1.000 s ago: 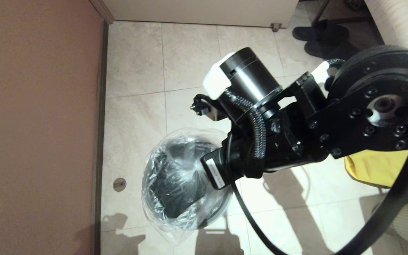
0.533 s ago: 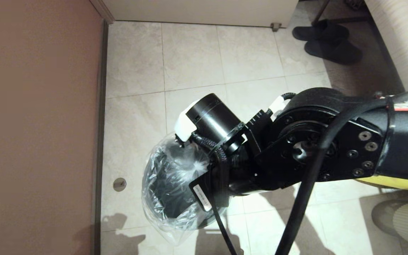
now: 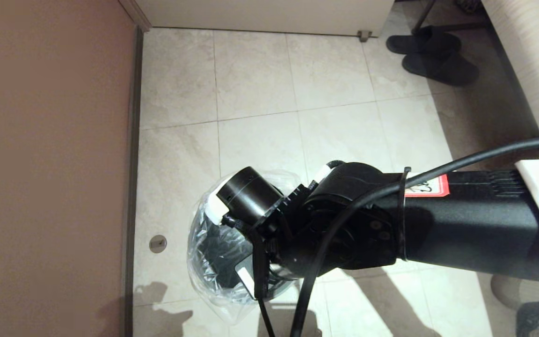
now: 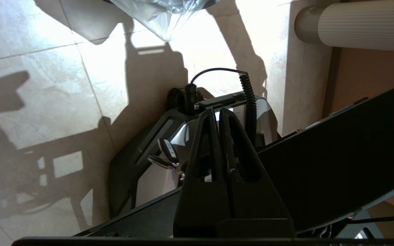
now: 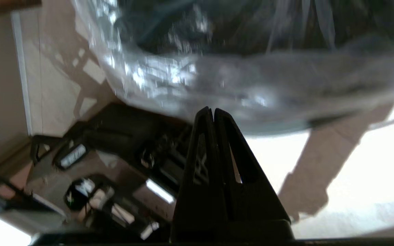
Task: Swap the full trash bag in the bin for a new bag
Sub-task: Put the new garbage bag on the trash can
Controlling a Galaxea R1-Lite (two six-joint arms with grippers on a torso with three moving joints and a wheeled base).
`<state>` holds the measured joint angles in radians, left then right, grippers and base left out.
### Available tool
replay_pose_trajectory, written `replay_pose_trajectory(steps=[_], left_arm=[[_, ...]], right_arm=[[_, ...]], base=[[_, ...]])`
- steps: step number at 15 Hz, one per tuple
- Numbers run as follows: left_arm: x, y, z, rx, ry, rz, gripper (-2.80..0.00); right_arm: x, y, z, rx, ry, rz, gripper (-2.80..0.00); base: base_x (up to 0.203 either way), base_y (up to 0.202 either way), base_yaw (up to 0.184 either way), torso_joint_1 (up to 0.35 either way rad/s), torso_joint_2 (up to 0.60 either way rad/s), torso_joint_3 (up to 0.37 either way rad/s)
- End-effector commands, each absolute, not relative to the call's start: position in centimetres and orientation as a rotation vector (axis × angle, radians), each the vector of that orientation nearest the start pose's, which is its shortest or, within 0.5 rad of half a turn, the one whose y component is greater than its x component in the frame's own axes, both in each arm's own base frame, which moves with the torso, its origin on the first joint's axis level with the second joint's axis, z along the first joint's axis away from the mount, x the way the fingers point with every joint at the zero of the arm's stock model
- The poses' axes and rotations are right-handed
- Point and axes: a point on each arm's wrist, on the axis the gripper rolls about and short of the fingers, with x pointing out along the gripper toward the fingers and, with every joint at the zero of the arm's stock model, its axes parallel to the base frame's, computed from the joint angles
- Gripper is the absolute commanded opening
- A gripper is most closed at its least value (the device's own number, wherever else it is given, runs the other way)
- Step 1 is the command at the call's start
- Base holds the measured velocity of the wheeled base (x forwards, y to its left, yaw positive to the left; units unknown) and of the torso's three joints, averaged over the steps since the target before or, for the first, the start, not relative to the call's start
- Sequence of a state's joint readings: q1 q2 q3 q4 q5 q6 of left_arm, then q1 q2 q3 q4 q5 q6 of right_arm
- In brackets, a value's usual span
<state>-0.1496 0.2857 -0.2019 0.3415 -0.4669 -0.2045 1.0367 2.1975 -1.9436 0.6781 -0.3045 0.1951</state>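
The bin (image 3: 220, 262) stands on the tiled floor with the new bag (image 3: 204, 285) draped over its mouth, the clear crinkly film hanging outside its rim. My right arm (image 3: 344, 229) reaches over the bin and hides my right gripper in the head view. In the right wrist view my right gripper (image 5: 213, 111) is shut with nothing seen between its fingers, its tips right at the bag (image 5: 183, 75) by the bin's rim (image 5: 282, 128). My left gripper (image 4: 216, 110) is shut and empty, parked low over my own base, with a corner of the bag (image 4: 162, 13) beyond it.
A brown wall (image 3: 49, 164) runs close along the bin's left. A round floor stopper (image 3: 158, 243) sits beside it. Dark slippers (image 3: 431, 54) lie at the far right. A pale ribbed rounded object (image 4: 364, 25) stands near my base (image 4: 156, 143).
My right arm has swung down and to the left, now lying over the bin's mouth and covering more of it. The yellow sack seen earlier is hidden behind the arm.
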Motion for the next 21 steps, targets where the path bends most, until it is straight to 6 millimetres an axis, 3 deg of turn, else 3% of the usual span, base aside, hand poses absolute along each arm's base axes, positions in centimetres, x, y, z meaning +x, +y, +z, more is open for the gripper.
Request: replay_pose_trajectory(steps=[1, 8, 14, 17, 21], left_arm=[[-1.7, -0.8, 10.3, -0.267, 0.496, -0.568, -2.80], [-1.7, -0.8, 10.4, -0.270, 0.494, -0.570, -2.80], [-1.7, -0.8, 10.3, -0.273, 0.494, -0.569, -2.80], [-1.7, -0.8, 10.4, -0.295, 0.502, -0.564, -2.80], [-1.7, -0.8, 10.3, -0.296, 0.502, -0.563, -2.80]], right_arm=[[23.4, 36.9, 17.5, -0.418, 0.799, 0.589, -2.80], [26.0, 37.5, 14.4, -0.478, 0.799, 0.574, -2.80], [27.8, 37.5, 13.1, -0.541, 0.749, 0.585, -2.80], [28.1, 36.8, 13.6, -0.610, 0.728, 0.552, -2.80], [27.0, 35.1, 14.6, -0.721, 0.813, 0.517, -2.80]], base=[[0.000, 0.000, 0.000, 0.000, 0.00, 0.000], [0.000, 0.000, 0.000, 0.000, 0.00, 0.000], [0.000, 0.000, 0.000, 0.000, 0.00, 0.000], [0.000, 0.000, 0.000, 0.000, 0.00, 0.000], [0.000, 0.000, 0.000, 0.000, 0.00, 0.000]])
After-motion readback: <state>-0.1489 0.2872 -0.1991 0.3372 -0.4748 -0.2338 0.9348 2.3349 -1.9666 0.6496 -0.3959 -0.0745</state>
